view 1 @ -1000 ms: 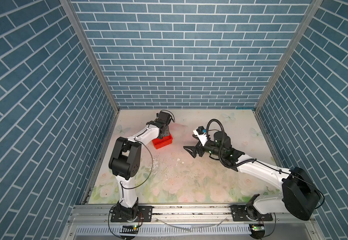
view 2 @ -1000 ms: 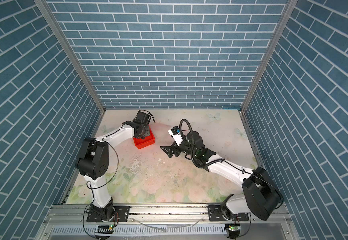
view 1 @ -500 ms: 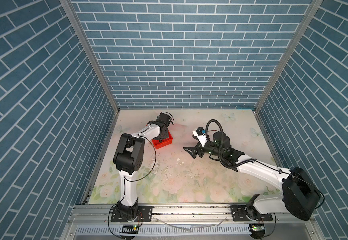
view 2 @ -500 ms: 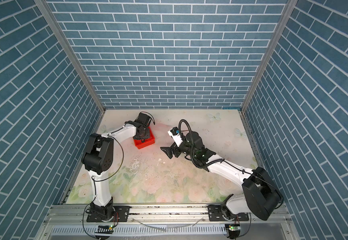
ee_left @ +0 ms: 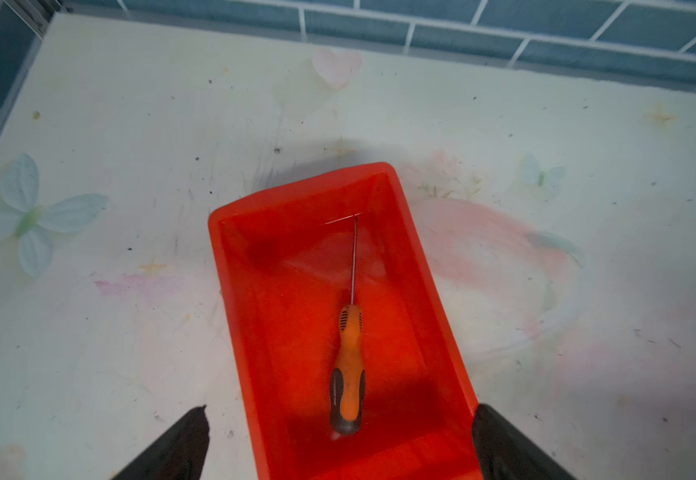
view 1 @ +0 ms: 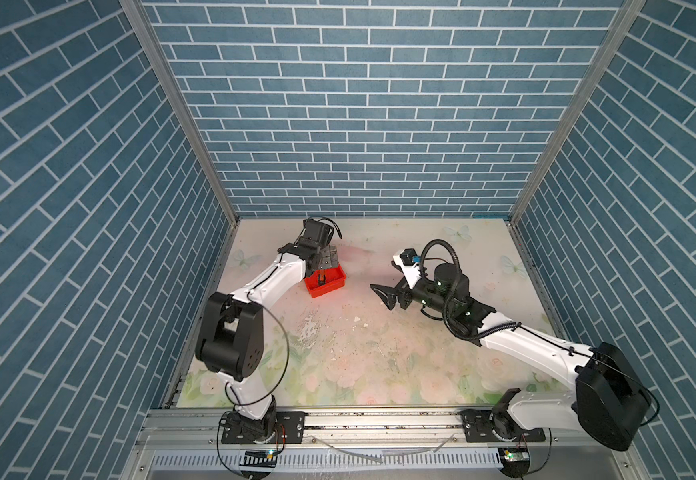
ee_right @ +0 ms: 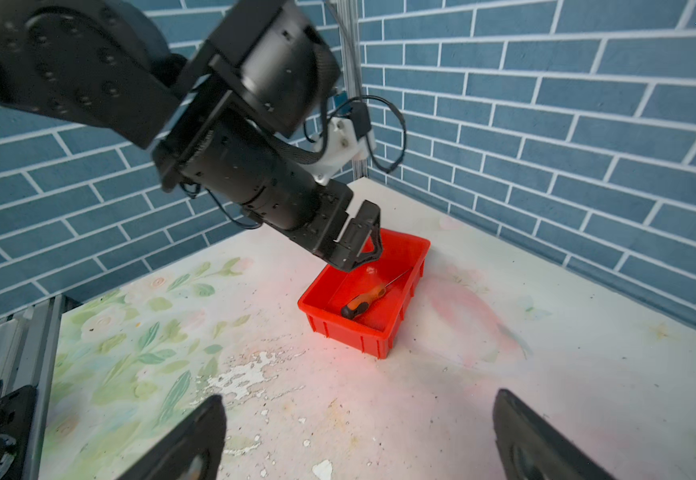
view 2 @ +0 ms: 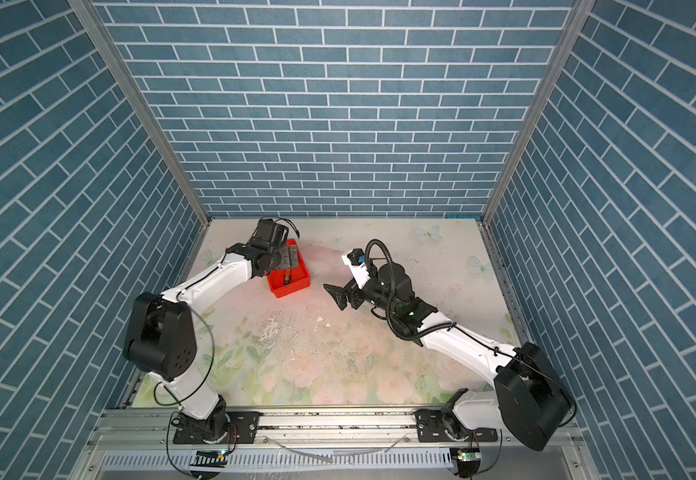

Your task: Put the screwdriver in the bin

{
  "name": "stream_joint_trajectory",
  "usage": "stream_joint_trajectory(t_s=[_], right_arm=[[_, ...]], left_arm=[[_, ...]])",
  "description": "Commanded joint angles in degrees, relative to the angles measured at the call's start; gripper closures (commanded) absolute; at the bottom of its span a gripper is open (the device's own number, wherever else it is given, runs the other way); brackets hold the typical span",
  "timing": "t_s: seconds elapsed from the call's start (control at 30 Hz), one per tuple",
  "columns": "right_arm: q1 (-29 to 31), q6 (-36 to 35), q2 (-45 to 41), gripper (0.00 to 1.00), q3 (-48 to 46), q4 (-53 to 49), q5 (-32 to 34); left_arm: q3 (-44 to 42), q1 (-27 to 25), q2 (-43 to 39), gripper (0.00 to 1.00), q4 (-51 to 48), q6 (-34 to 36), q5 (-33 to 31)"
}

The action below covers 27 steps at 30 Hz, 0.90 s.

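Observation:
The screwdriver [ee_left: 348, 365], with its orange handle, black butt and thin silver shaft, lies flat on the floor of the red bin [ee_left: 222, 266], and nothing touches it. My left gripper [ee_left: 340, 409] hangs open just above the bin's near end, one black finger outside each long wall. In both top views the bin [view 1: 332, 289] [view 2: 294, 291] sits at the back left, under the left gripper [view 1: 324, 266]. The right wrist view shows the screwdriver [ee_right: 361, 305] inside the bin [ee_right: 350, 332]. My right gripper [ee_right: 359, 397] [view 1: 381, 296] stands open and empty over the table, to the right of the bin.
The floral tabletop [view 1: 359, 353] has flaked white patches [ee_right: 246, 380] in the middle. Blue brick walls [view 1: 359, 124] close in at the back and on both sides; the bin sits near the back left corner. A metal rail [view 1: 379, 419] runs along the front edge.
My left gripper has opened and the screwdriver now lies loose in the bin. The left arm's elbow has shifted. The right arm has shifted slightly.

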Motion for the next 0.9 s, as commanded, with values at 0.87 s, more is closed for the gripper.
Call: stream_joint_trajectory(t_s=[0.87], right_arm=[[-30.2, -6.3, -5.7, 0.01, -23.3, 9.8, 35.7]], left_arm=[[-59.9, 9.3, -29.0, 0.0, 62.5, 28.0, -6.2]])
